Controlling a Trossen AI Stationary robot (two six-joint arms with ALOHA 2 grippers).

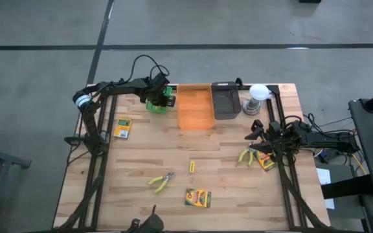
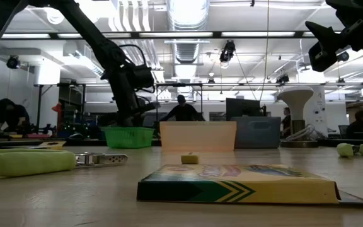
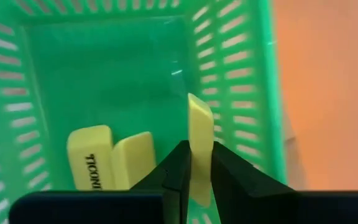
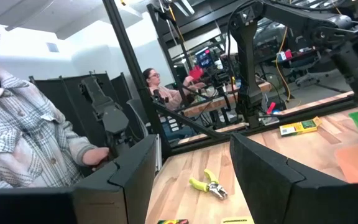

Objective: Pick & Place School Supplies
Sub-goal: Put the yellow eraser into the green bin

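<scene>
Left gripper (image 3: 194, 171) pinching yellow block (image 3: 199, 134) over green tray (image 3: 253, 81), "TICONDEROGA"-like partial print on block inside (image 3: 91, 155) seen only by wrist view, right gripper (image 4: 191, 168) partly open.

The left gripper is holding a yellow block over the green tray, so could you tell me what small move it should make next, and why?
Probably open the fingers. The left gripper pinches a yellow block above the green tray, where two more blocks already lie, so release should drop it in.

Green tray (image 1: 160, 103), orange tray (image 1: 195, 109), black tray (image 1: 226, 100) and white round object (image 1: 258, 94) line the worktop's (image 1: 173, 152) far edge.
</scene>
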